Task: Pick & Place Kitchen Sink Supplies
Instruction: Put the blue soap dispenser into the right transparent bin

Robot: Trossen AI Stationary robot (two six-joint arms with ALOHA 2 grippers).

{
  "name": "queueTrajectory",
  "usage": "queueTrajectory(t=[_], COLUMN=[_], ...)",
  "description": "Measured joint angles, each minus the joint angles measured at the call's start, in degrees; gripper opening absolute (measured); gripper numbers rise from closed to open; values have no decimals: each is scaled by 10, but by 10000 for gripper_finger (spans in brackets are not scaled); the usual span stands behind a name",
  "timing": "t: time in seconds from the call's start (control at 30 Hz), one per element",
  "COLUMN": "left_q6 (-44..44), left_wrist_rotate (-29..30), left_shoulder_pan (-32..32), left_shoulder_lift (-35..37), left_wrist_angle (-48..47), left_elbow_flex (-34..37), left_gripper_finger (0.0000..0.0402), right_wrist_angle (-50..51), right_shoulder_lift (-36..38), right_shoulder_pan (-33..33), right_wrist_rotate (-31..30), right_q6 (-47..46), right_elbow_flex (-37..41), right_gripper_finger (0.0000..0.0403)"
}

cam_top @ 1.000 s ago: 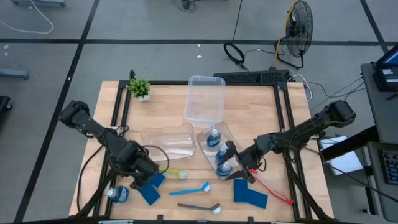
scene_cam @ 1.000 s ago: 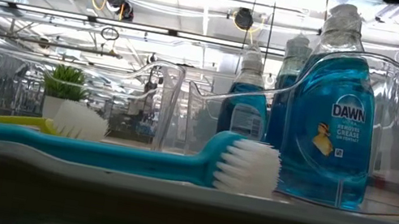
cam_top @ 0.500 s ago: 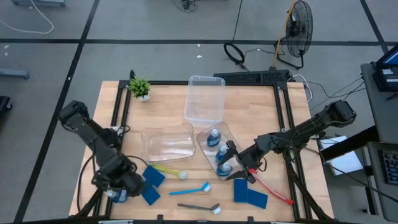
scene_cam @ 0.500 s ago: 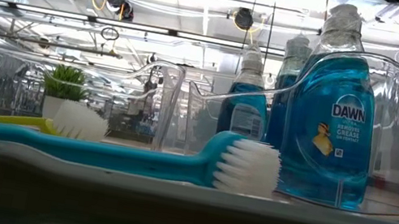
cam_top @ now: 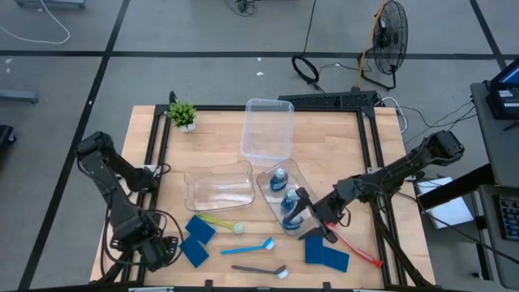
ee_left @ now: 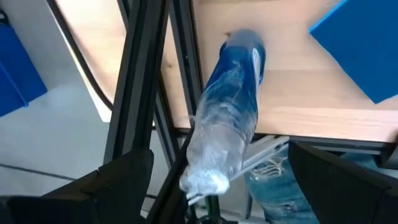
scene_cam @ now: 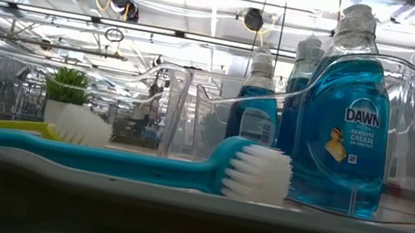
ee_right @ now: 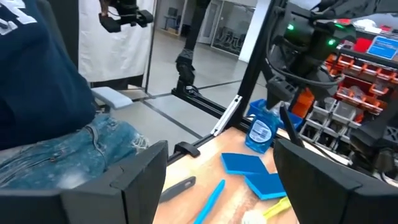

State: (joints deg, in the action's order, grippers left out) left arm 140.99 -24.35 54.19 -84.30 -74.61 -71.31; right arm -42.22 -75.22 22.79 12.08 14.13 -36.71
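Observation:
A clear bottle of blue liquid stands upright at the table's near-left corner, its clear cap on top. My left gripper hangs open above it, one finger on either side, not touching. Three more bottles stand in a clear bin, beside which my right gripper is open, level and holding nothing. Two blue sponges lie near left, two near right. The yellow-green brush, light-blue brush, dark-grey brush and red brush lie flat on the table.
Two clear bins with nothing in them, one at the far middle and one at the centre. A small potted plant stands far left. Black frame rails run along the table's edge. A person in jeans is by the near edge.
My left gripper has swung toward the table's near-left corner, from over the near-left sponges to over the standing bottle, rolling about its own axis as it went. It has stayed open. The two sponges now show uncovered.

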Motion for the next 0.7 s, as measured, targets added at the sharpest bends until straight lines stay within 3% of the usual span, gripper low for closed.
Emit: queueTrajectory(t=[0.37, 0.5, 0.7], left_q6=[2, 17, 20], left_wrist_rotate=[15, 58, 62], left_shoulder_pan=[9, 23, 38], left_shoulder_lift=[-1, -1, -1], left_wrist_angle=[100, 118, 113], left_elbow_flex=[59, 59, 59], left_gripper_finger=[368, 333, 272], right_wrist_angle=[0, 0, 0], right_shoulder_lift=[0, 0, 0], right_shoulder_pan=[17, 17, 17], right_wrist_rotate=[0, -1, -2], right_q6=[1, 2, 5], right_elbow_flex=[0, 0, 0], right_gripper_finger=[279, 279, 279])
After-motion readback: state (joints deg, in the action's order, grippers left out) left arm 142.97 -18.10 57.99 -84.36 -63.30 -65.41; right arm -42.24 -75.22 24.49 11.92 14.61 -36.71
